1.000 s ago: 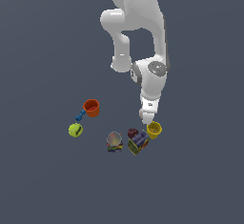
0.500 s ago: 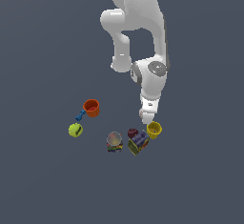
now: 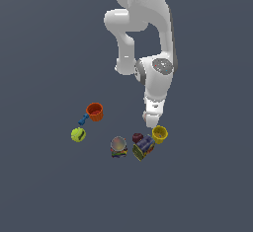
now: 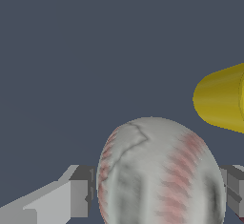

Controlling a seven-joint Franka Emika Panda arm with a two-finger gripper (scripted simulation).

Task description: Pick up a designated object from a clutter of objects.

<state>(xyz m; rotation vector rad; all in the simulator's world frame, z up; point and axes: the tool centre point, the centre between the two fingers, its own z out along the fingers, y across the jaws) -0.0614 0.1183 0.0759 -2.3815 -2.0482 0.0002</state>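
Observation:
The designated object [image 4: 159,170], a white ball with faint red stitching, fills the space between my two fingers in the wrist view. My gripper [image 4: 158,197] is shut on it, one grey finger [image 4: 80,198] against one side of the ball and the other against the opposite side. In the exterior view my gripper [image 3: 150,121] hangs low over the clutter of objects, right beside the yellow cup [image 3: 159,134], and the arm hides the ball. The yellow cup [image 4: 221,99] lies close past the ball.
A dark red lump [image 3: 137,138] and a multicoloured box [image 3: 144,148] sit just below the gripper in the exterior view. A can with a greyish round lid and a coloured label [image 3: 118,147], a tennis ball [image 3: 78,135], an orange cup [image 3: 94,111] and a blue piece [image 3: 82,121] lie toward the exterior view's left.

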